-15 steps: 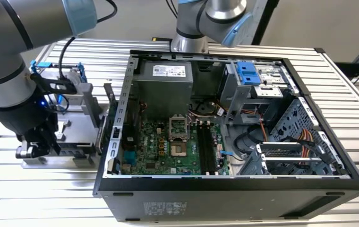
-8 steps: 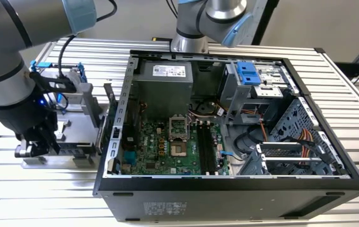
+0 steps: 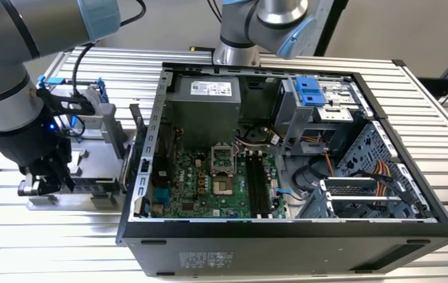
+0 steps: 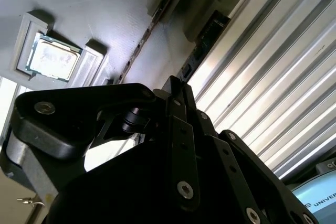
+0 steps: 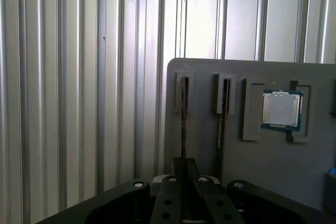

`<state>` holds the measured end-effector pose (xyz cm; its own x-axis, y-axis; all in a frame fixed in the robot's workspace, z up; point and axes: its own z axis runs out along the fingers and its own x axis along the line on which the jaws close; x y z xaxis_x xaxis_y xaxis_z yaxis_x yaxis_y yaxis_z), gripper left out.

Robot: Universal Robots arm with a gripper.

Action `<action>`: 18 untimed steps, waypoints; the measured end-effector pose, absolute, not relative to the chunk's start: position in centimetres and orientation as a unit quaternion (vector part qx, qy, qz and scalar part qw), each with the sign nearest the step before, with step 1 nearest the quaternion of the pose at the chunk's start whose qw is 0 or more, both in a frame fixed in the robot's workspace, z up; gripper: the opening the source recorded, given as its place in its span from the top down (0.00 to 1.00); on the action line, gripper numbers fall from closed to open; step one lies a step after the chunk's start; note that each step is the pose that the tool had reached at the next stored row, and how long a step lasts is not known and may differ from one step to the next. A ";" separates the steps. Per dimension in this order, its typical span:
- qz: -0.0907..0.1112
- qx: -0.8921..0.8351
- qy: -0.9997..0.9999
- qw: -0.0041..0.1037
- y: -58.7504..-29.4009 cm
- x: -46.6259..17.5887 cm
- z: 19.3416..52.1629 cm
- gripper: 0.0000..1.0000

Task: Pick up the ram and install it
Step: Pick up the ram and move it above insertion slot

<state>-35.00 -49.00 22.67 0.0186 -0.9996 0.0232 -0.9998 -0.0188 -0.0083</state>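
Note:
The ram (image 5: 184,119) stands on edge in a slot of a grey holder plate (image 5: 205,145), in the slot farther from a bare processor chip (image 5: 282,109). My gripper (image 5: 184,163) sits right over it, with the fingers drawn close together and the stick running in between them. In the second wrist view the same ram (image 4: 202,45) leads straight to the gripper (image 4: 176,85). In the exterior view the gripper (image 3: 39,187) is down at the holder plate (image 3: 75,199), to the exterior view's left of the open computer case (image 3: 287,230). The motherboard's long black memory slots (image 3: 259,188) lie inside the case.
Another stick (image 5: 222,114) stands in the neighbouring slot. On the holder, a blue-framed drive (image 3: 82,100) and an upright card (image 3: 134,141) rise between my arm and the case wall. A second arm (image 3: 256,29) stands behind the case. Everything rests on a ribbed metal table (image 3: 436,118).

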 end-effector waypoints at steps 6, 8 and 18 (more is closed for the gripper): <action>0.011 0.714 -0.700 0.005 -49.0 -35.0 22.8 1.00; 0.011 0.714 -0.700 0.005 -49.0 -35.0 22.9 1.00; 0.012 0.714 -0.700 0.005 -49.0 -35.0 23.1 1.00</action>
<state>-35.00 -49.00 23.15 0.0185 -0.9995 0.0242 -0.9998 -0.0187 -0.0084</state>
